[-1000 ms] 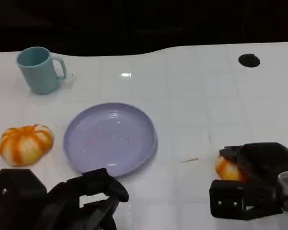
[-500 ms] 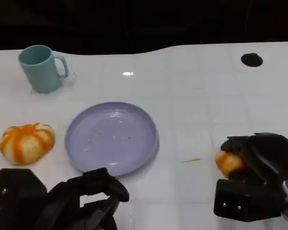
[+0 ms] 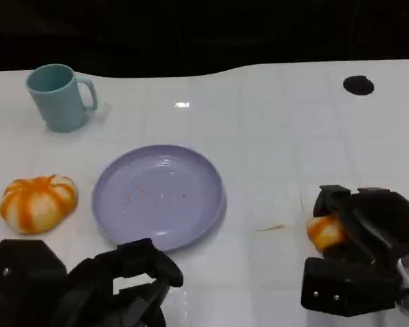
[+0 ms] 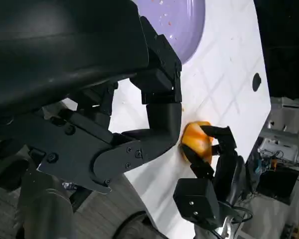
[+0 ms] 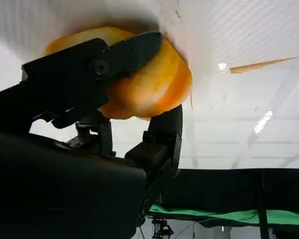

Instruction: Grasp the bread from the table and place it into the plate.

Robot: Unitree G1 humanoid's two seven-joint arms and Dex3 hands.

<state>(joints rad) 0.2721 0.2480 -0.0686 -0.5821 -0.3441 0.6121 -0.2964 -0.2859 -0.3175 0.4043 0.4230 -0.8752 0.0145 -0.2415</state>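
Gripping the bread [image 3: 325, 231] w/ my right hand [image 3: 358, 235], fingers wrapped round it, still on the tabletop [image 3: 279, 136]. Plate [image 3: 158, 196] lies well to the left of it, so carry goes leftward. Left hand [image 3: 133, 276] sits nearer the plate, curled, holding nothing.

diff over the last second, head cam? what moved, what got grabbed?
The right hand opened its fingers and closed them around the bread, which it now grips on the table. The left hand, plate, second bread and mug stayed put.
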